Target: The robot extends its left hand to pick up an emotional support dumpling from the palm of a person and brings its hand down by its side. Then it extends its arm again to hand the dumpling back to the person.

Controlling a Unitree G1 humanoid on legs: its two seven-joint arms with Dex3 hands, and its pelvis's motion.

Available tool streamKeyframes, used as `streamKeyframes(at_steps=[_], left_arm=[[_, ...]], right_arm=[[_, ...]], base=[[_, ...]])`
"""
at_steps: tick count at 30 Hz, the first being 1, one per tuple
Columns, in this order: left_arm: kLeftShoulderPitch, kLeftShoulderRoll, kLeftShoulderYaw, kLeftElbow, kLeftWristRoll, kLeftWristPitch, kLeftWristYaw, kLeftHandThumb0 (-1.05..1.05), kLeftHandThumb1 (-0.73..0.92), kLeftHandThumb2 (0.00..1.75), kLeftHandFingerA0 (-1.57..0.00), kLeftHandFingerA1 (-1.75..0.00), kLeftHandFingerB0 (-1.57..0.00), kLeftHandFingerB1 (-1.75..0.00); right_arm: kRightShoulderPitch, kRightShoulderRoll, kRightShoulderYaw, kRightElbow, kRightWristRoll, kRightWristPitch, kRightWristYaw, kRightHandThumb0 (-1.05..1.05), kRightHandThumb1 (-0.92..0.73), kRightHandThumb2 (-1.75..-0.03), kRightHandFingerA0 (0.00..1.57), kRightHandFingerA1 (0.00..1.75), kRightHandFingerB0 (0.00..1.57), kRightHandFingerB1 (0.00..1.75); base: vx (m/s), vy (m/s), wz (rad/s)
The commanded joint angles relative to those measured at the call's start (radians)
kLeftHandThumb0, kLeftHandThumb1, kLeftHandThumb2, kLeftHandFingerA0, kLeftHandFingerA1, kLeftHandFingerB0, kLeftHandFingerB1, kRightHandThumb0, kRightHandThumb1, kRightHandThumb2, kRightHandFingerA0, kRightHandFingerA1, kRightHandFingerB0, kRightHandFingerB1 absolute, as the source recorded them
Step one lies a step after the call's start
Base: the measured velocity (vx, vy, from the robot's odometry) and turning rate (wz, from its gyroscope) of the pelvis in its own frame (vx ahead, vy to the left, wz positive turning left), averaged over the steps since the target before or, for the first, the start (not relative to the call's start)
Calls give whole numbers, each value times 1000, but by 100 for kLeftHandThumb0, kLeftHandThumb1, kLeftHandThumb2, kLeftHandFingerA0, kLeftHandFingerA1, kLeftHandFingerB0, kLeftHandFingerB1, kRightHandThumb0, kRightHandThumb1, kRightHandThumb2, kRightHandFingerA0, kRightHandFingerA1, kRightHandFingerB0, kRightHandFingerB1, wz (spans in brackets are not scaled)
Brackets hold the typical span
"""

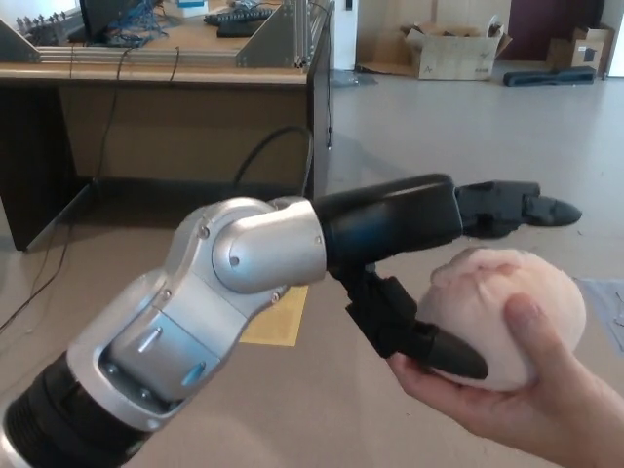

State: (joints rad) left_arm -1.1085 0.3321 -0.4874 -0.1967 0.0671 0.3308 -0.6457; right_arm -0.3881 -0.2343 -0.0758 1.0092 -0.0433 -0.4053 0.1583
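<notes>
Looks like the hand-back is basically done: left hand [458, 278] has its fingers spread off the plush dumpling [502, 317], which sits in the person's palm [531, 405], thumb over it.

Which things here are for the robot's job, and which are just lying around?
For the job: dumpling, left hand, person's hand.

Just lying around: wooden desk, cardboard box, black cable, yellowish sheet on the floor.
</notes>
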Motion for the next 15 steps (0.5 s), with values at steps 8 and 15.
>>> streamKeyframes(at_steps=[8, 15], left_arm=[[-43, -12, 101, 17, -49, 54, -93, -79, 42, 88, 0, -4, 0, -5], [-116, -4, 268, 52, -157, 73, -135, -90, 52, 58, 0, -1, 0, -4]], right_arm=[[-12, -12, -8, 10, 12, 15, 4, -46, -59, -58, 80, 49, 44, 34], [-13, -10, -8, 6, 13, -9, 17, -43, -61, -58, 67, 45, 44, 34]], base=[[0, 0, 0], [0, 0, 0]])
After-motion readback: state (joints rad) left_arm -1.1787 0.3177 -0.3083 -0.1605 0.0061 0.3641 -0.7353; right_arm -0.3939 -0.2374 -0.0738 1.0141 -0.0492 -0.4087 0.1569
